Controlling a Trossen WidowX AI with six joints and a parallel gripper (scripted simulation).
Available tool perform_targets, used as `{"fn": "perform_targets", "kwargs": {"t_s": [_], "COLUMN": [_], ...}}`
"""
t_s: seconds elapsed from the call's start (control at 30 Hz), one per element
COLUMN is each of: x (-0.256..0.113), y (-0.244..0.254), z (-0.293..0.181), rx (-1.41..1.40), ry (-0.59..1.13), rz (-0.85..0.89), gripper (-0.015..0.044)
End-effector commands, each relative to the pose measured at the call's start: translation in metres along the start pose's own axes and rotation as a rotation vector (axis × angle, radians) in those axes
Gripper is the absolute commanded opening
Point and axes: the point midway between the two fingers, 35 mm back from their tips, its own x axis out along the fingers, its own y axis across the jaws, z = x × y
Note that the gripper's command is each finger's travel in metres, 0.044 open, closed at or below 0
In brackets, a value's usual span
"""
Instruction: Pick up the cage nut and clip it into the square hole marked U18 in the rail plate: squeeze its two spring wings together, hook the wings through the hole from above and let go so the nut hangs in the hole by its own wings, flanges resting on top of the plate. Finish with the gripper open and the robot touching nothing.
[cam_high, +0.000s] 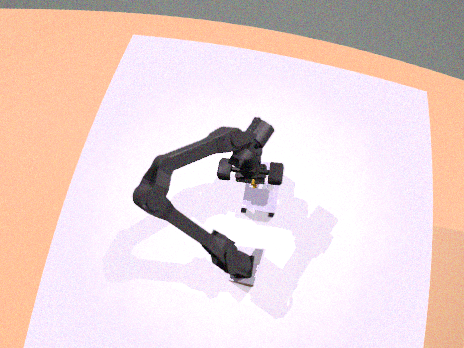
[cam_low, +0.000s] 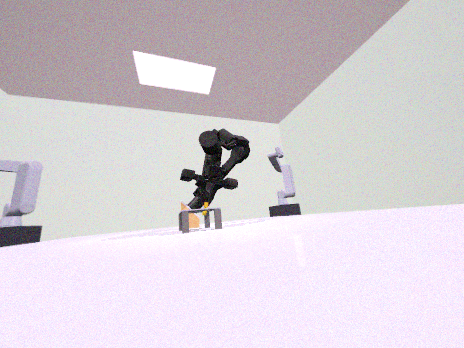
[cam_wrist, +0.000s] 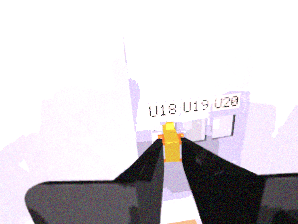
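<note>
Yellow cage nut (cam_high: 254, 184) (cam_low: 205, 209) (cam_wrist: 172, 145) points downward, long axis roughly upright.

Robotics lab, pale walls, ceiling light panel (cam_low: 174, 73); several robot arms (cam_high: 192, 226) (cam_low: 239, 150)

Black arm (cam_high: 192, 142) (cam_low: 240, 151), matt, plastic-looking; cage nut (cam_high: 254, 184) (cam_low: 205, 209) (cam_wrist: 172, 146) smooth, plastic-looking; rail plate (cam_high: 262, 204) (cam_low: 202, 210) (cam_wrist: 175, 172) smooth, its legs (cam_low: 218, 219) matt; white work surface (cam_high: 200, 85) (cam_low: 250, 285) smooth, paper-like.
</note>
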Motion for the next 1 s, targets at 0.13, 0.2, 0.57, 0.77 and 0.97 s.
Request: {"fn": "perform_targets", "kwargs": {"t_s": [0.13, 0.2, 0.57, 0.77, 0.97], "x": [-0.0002, -0.0002, -0.0001, -0.0001, -0.0001], "y": [0.0008, 0.0010, 0.0023, 0.0036, 0.0038], "z": [-0.0001, -0.0001, 0.0000, 0.0000, 0.0000], "rx": [0.001, 0.001, 0.002, 0.002, 0.002], "ry": [-0.001, -0.001, -0.001, -0.001, -0.001], "rz": [-0.018, -0.022, -0.043, -0.065, -0.067], "gripper": [0.0037, 0.0037, 0.0037, 0.0037, 0.0037]}}
